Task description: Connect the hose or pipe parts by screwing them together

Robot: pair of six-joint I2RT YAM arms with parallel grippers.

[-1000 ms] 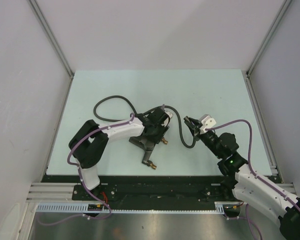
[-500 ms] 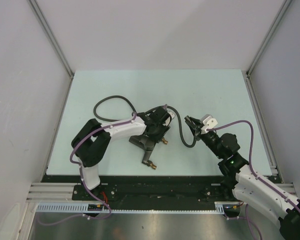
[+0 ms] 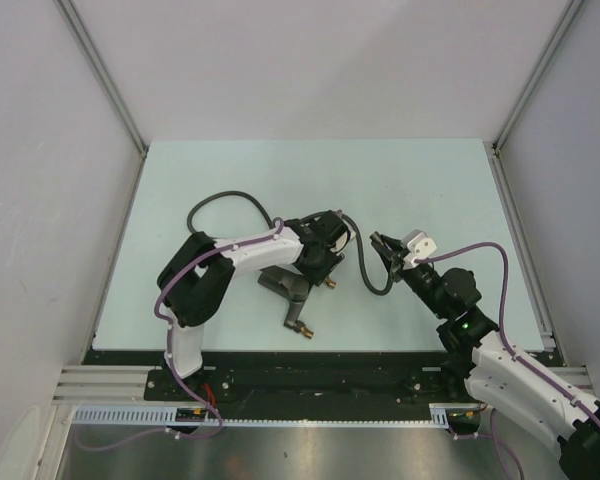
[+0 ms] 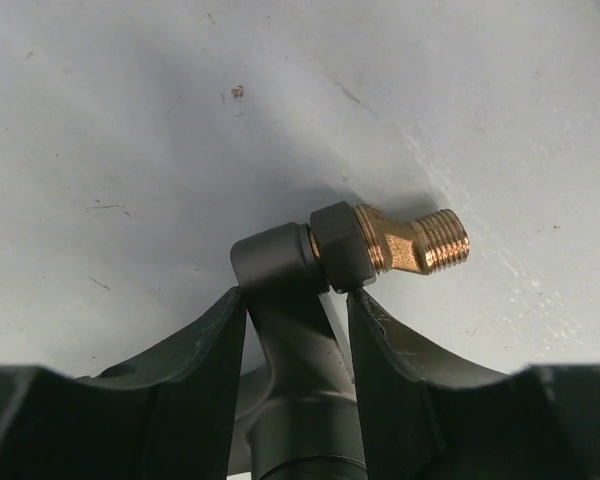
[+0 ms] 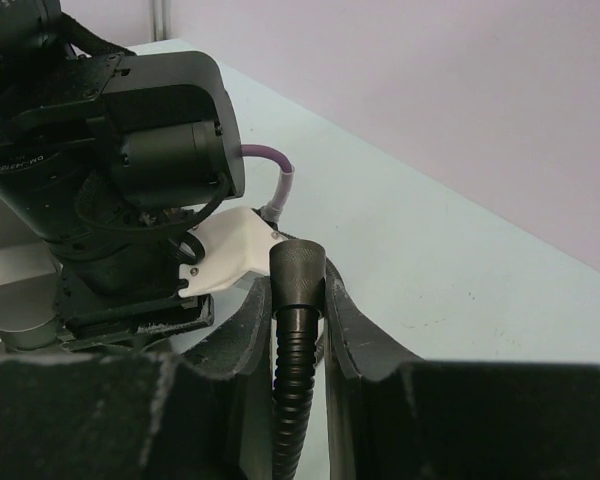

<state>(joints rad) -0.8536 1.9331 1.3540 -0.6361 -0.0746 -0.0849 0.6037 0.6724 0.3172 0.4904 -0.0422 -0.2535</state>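
Observation:
The dark-grey forked fitting (image 3: pixel 283 285) lies mid-table, one brass tip (image 3: pixel 305 329) pointing toward the near edge. My left gripper (image 3: pixel 320 270) is closing around its other branch. In the left wrist view that branch (image 4: pixel 280 300) sits between the fingers (image 4: pixel 205 350), with the nut and brass threaded tip (image 4: pixel 420 240) sticking out just above the table. The dark hose (image 3: pixel 212 200) loops from the back left, passes behind the left wrist and curves to my right gripper (image 3: pixel 378 243). The right gripper (image 5: pixel 298 300) is shut on the hose's knurled end (image 5: pixel 298 270), which points at the left wrist.
The left arm's wrist housing and white camera mount (image 5: pixel 235 250) sit close in front of the right gripper. Grey walls with metal rails (image 3: pixel 100 75) enclose the pale table (image 3: pixel 430 180). A black rail (image 3: pixel 310 365) runs along the near edge by the arm bases.
The left arm's elbow has swung to the right and its wrist has shifted slightly right over the fitting. The fitting's near tip and the right arm have stayed put.

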